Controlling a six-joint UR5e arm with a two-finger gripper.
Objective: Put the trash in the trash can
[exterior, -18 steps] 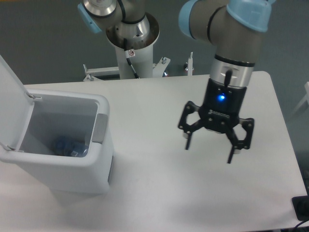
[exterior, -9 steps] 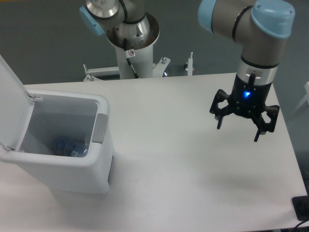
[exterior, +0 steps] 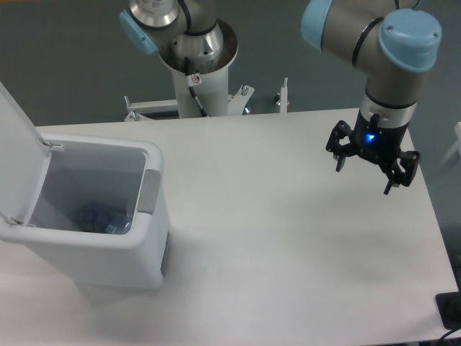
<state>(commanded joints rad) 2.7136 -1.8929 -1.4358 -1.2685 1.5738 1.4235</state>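
A large white rectangular plastic trash can point(exterior: 108, 252) with its flip lid raised is seen at the near left of the white table point(exterior: 288, 252); a crushed clear bottle with blue cap point(exterior: 101, 216) is seen inside. The black two-finger gripper point(exterior: 364, 176) is held spread and empty above the far right
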